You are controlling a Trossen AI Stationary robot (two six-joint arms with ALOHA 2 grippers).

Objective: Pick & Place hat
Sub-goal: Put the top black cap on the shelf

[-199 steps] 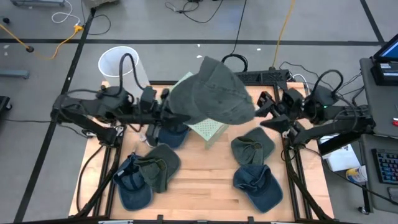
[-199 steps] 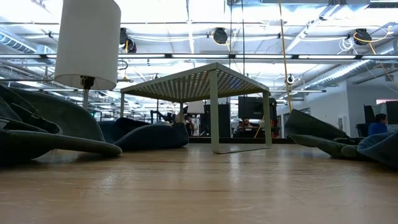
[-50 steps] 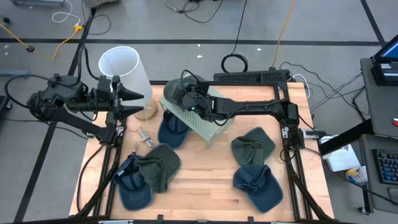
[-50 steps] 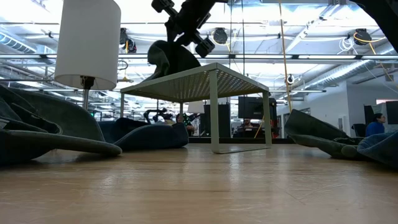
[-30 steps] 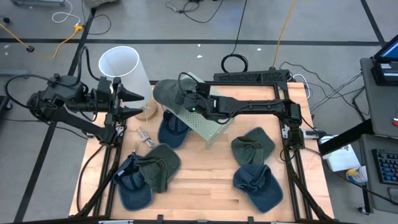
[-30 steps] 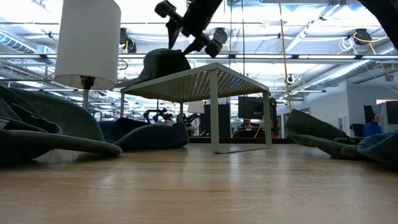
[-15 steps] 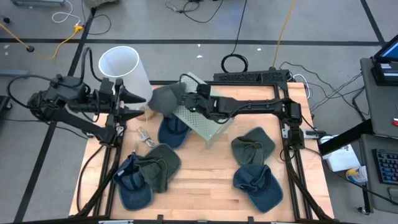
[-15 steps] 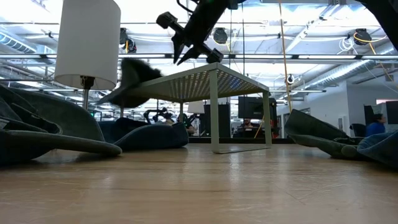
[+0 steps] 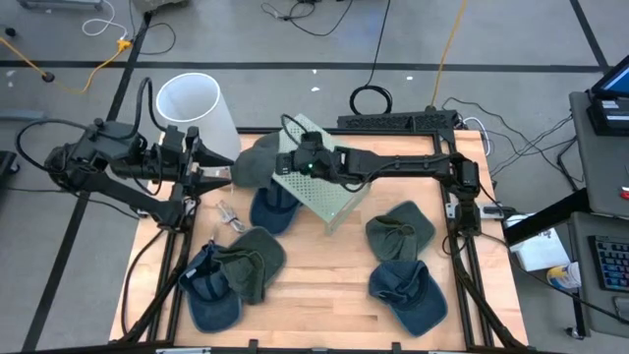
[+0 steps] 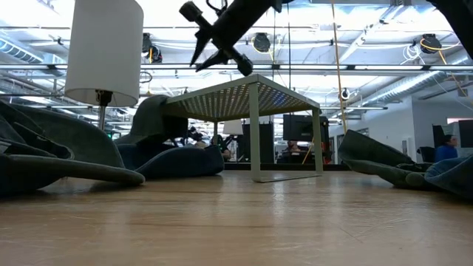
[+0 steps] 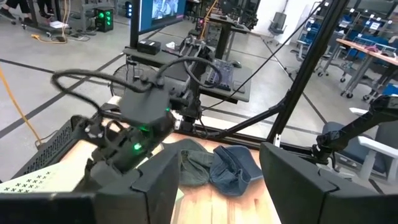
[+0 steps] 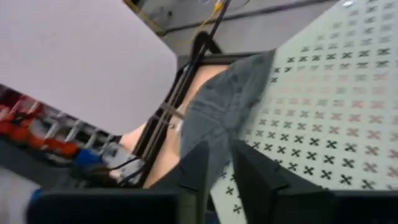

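Since half a second ago the grey hat (image 9: 254,160) has slid off the perforated stand (image 9: 316,183) and now hangs against its far-left edge, beside the white lampshade (image 9: 194,106). You can see your right gripper (image 9: 286,163) stretched across the stand, above that same edge; in its wrist view the fingers (image 12: 194,168) stand narrowly apart with nothing between them, and the hat lies just beyond the tips. In the low view the gripper (image 10: 211,43) floats above the stand (image 10: 244,96), clear of the hat (image 10: 154,117) drooping below the tabletop edge.

Your left gripper (image 9: 201,164) waits at the table's left edge near the lampshade, fingers (image 11: 158,180) partly open and empty.

Part of the hat is hidden behind the stand's corner and the arm, so you cannot tell whether it touches the blue cap (image 9: 270,207) beneath.

Other caps lie scattered on the wooden table (image 9: 329,285); grey floor with cables surrounds it, and the low view shows a lit workshop with monitors beyond
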